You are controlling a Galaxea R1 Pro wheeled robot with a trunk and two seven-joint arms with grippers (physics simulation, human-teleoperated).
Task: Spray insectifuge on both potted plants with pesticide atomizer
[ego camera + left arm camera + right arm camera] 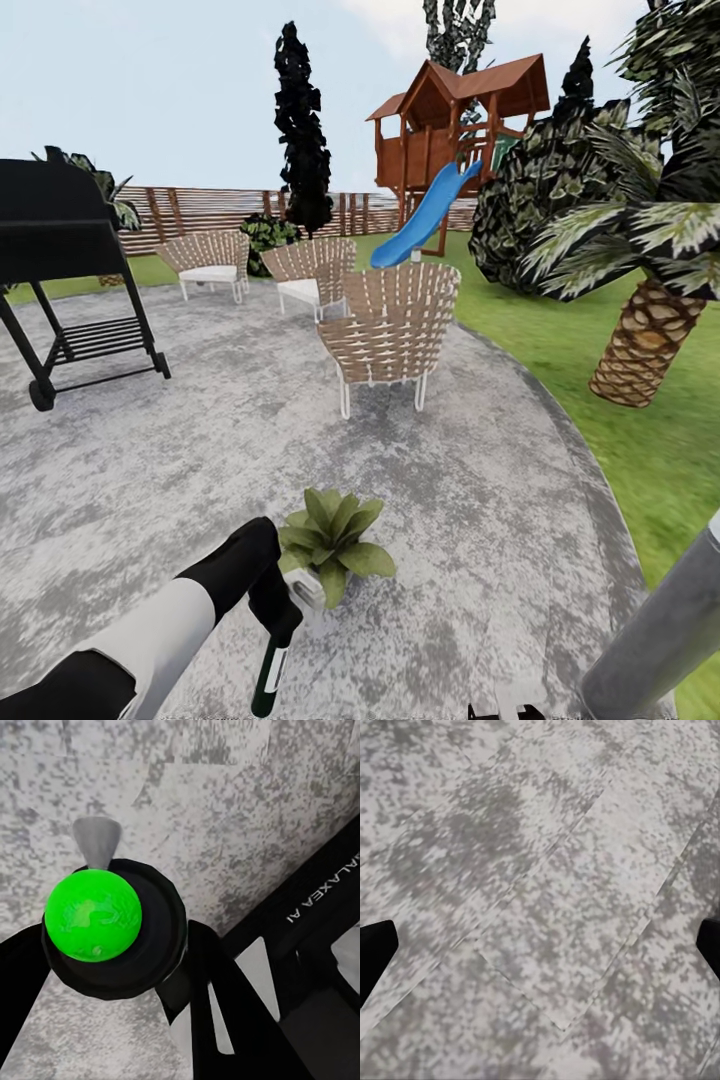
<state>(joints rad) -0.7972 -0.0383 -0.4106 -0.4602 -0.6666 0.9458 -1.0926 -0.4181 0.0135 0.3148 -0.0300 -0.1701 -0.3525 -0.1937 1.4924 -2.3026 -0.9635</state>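
The black barbecue grill [75, 270] stands far off to the left on the round grey paved patch [480, 500], well clear of the work. Nearer, the left gripper [283, 618] has its fingers pinching the pesticide atomizer [270, 675], whose dark bottle hangs below the fingers while its small grey nozzle points over bare paving. In the left wrist view the bottle's green round end [93, 915] faces the camera between the dark fingers, with the paving beyond.

The plant's leaves lie beyond the wrist, clear of the nozzle. From one side, I judge the spray may wet only the near leaves and leave the far side dry; a forward nudge could also knock the little pot over. The bottle is held near its top, so it could swing or slip in the grip when the trigger is worked.

Further right stand wicker chairs [390, 335], the palm [645, 340] and a grey post [660, 630]. The right gripper's [540, 945] fingers are spread wide over bare paving, holding nothing.
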